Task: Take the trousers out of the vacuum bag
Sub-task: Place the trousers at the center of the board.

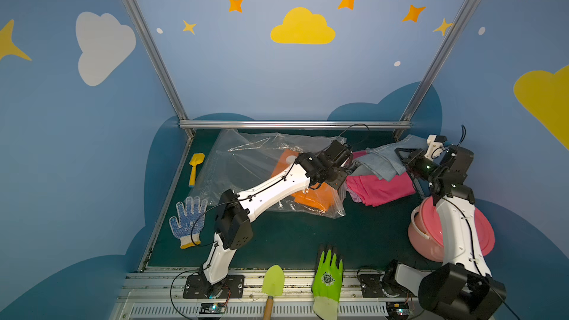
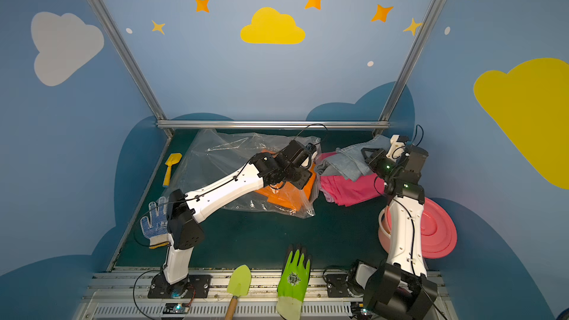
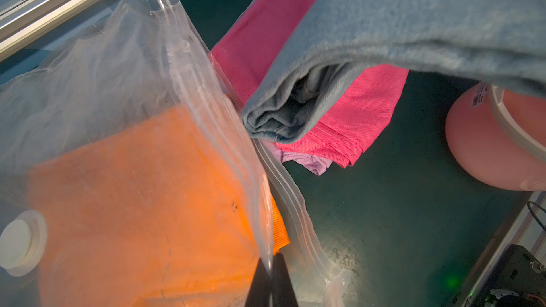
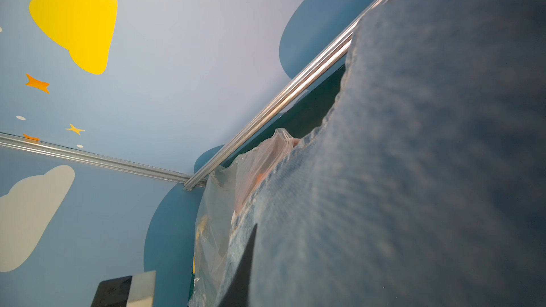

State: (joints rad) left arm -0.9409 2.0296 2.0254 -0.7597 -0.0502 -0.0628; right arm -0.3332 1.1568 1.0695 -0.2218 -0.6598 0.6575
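Nearest you, the green glove bears an unreadable emblem. Your left gripper pinches the vacuum bag at its zip edge, with the orange trousers inside. Your right gripper, mostly hidden, grips the denim trousers outside.

**Materials and finishes**

Vacuum bag: clear plastic film, crinkled and glossy, catching the light. Zip strip is ribbed. Valve is matt white plastic.
Orange trousers: woven cloth, dulled behind the film.
Denim trousers: soft, faintly fuzzy weave.
Pink trousers: fine twill, stitched hems.
Lilac trousers: cloth too.
Worktop: dark green, matt.
Frame rail, far side: brushed metal, bright sheen.
Basin, near right: smooth glossy pink plastic.
Dotted glove, near left: knit.
Trowel: wooden handle.
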